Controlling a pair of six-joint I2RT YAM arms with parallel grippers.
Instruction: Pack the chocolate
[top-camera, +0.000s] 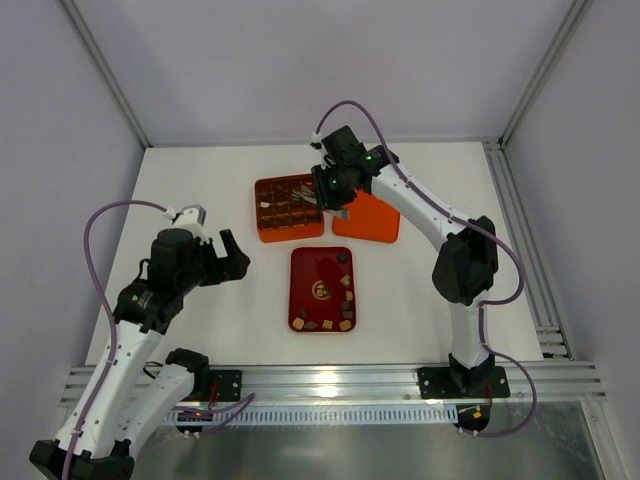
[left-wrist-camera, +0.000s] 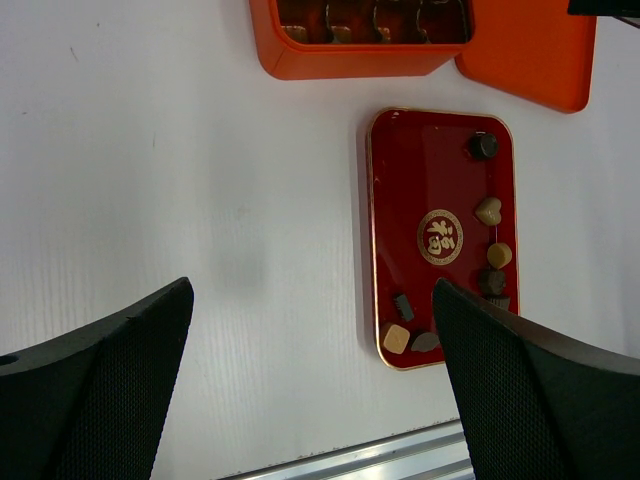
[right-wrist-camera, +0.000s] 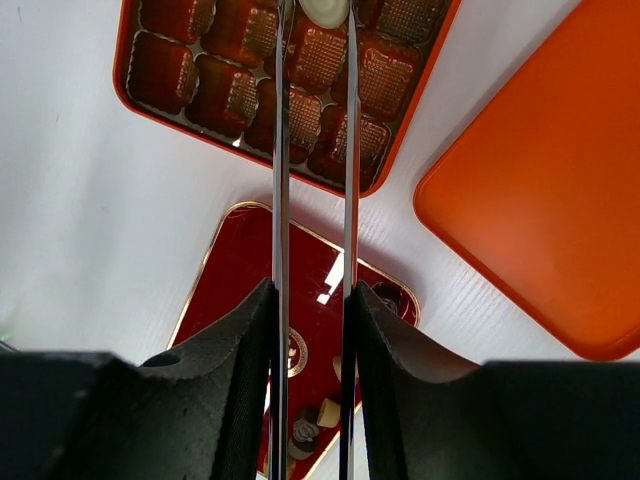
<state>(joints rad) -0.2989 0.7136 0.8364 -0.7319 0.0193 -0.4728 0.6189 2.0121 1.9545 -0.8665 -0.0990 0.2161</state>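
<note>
Several small chocolates (left-wrist-camera: 488, 210), dark, tan and cream, lie on the dark red flat tray (left-wrist-camera: 420, 180), mostly along its right side and near corner. My right gripper (right-wrist-camera: 313, 290) is shut on metal tongs (right-wrist-camera: 280, 150). The tong tips pinch a cream-white chocolate (right-wrist-camera: 322, 10) over the orange grid box (right-wrist-camera: 160, 115). In the top view the right gripper (top-camera: 325, 190) hangs over the box's right part (top-camera: 287, 208). My left gripper (left-wrist-camera: 312, 300) is open and empty above bare table, left of the red tray (top-camera: 322, 290).
The orange lid (top-camera: 372, 215) lies flat to the right of the box, not quite touching it. The grid compartments in view show brown liners. An aluminium rail (top-camera: 330, 380) runs along the table's near edge. White walls enclose the table.
</note>
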